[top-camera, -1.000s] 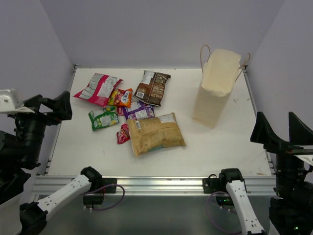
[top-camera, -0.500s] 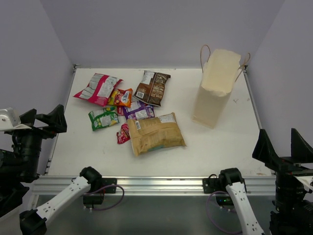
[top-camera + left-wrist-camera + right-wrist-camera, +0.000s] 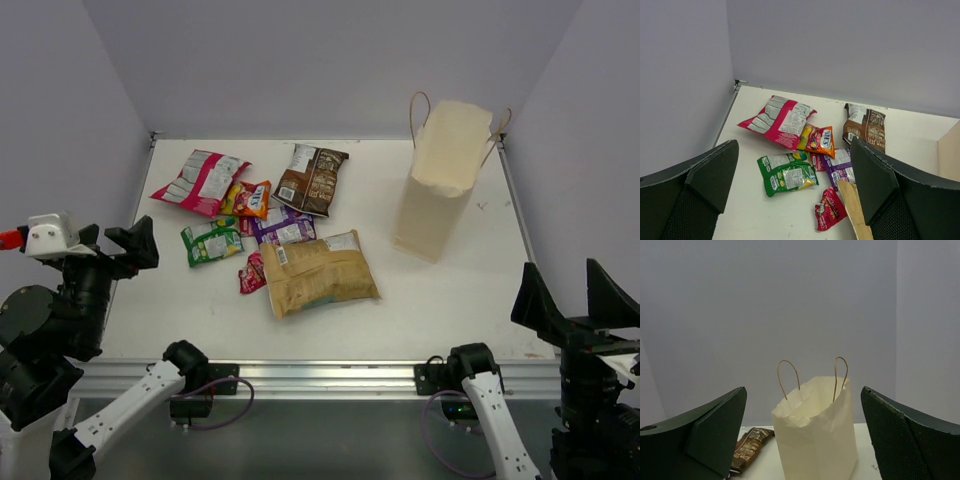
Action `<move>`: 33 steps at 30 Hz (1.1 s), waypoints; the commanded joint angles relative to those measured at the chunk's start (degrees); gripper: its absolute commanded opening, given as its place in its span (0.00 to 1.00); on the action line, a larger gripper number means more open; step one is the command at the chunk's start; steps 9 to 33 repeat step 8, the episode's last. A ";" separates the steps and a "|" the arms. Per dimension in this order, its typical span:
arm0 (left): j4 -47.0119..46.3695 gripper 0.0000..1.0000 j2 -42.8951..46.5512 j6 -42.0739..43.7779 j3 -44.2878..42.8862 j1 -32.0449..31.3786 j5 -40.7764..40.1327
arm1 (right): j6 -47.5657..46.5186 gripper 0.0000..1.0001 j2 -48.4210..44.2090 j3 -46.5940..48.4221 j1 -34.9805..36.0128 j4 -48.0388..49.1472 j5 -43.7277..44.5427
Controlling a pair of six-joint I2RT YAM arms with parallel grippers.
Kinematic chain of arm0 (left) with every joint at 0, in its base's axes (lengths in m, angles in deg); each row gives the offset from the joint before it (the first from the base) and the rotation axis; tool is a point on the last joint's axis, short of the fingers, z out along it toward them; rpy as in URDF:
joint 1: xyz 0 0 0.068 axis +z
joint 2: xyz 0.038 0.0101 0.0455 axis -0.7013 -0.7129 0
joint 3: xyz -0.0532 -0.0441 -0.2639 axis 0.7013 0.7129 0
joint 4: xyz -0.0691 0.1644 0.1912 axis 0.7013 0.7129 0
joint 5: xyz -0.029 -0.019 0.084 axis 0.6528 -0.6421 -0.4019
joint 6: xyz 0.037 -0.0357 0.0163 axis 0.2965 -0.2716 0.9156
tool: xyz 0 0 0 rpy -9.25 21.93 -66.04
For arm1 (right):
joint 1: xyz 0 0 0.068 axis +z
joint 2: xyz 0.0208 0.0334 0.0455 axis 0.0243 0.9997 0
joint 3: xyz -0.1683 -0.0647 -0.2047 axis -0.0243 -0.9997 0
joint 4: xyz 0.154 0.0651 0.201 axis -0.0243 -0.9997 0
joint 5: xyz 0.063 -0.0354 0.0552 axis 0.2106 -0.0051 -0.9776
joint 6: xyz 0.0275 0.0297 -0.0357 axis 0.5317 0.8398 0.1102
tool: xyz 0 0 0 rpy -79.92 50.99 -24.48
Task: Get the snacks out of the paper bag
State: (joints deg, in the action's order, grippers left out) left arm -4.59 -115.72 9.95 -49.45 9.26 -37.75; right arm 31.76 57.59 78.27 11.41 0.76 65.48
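Top external view shows my left gripper [image 3: 112, 246] and my right gripper [image 3: 567, 298] high at the near edge of the table [image 3: 450, 300]. Both have their fingers spread wide apart, and they hold nothing.

I think the job is almost done. The snacks [image 3: 790, 150] lie flat on the table, in front of my left fingers and well apart from them. The paper bag [image 3: 440, 190] stands up straight, far in front of my right fingers. In the right wrist view it sits right between them. Its top is open, but I cannot see down to the bottom.

So I think the next move is to look inside the bag. If one more snack hides there, my right fingers must reach down into the open top and not knock the bag over.

Now I count. One paper bag. Eight snacks that I can see:
- one pink-white bag [image 3: 203, 180]
- one small orange one [image 3: 254, 198]
- one brown bag [image 3: 312, 178]
- one green one [image 3: 210, 243]
- one purple one [image 3: 280, 228]
- two small red-pink ones [image 3: 252, 272]
- one big tan chip bag [image 3: 318, 272]

Some overlap, so a little one may hide under them.
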 commanded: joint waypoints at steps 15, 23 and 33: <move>-2.47 1.00 -2.29 -2.63 3.93 0.20 3.06 | 2.20 0.99 2.31 0.30 0.26 -0.22 -2.35; -2.47 1.00 -2.29 -2.63 3.93 0.20 3.06 | 2.20 0.99 2.31 0.30 0.26 -0.22 -2.35; -2.47 1.00 -2.29 -2.63 3.93 0.20 3.06 | 2.20 0.99 2.31 0.30 0.26 -0.22 -2.35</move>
